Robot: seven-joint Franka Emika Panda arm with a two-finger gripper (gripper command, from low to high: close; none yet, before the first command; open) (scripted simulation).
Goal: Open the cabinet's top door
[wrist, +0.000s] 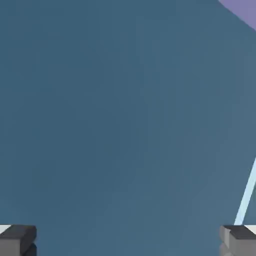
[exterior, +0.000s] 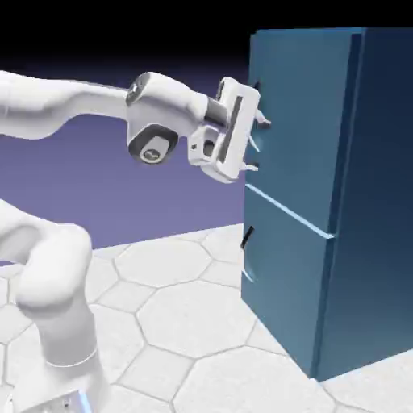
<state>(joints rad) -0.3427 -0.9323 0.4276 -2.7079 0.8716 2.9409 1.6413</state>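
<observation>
The tall blue cabinet (exterior: 371, 202) stands at the exterior view's right. Its top door (exterior: 302, 121) is closed, and a thin dark-and-pale handle (exterior: 254, 143) runs along its left edge. My gripper (exterior: 260, 145) is level with that edge, open, its two fingertips pointing at the door beside the handle's lower part. Blue door panel (wrist: 115, 115) fills the hand view. My gripper (wrist: 128, 242) shows there as two grey tips far apart at the bottom edge, nothing between them. A thin pale strip (wrist: 247, 192) rises just above the right fingertip (wrist: 240, 241).
Below the top door is a shorter blue door (exterior: 282, 282) with its own small handle (exterior: 247, 236). The cabinet rests on a pale floor of hexagonal tiles (exterior: 185, 314). My arm's white base (exterior: 56, 323) stands at the lower left.
</observation>
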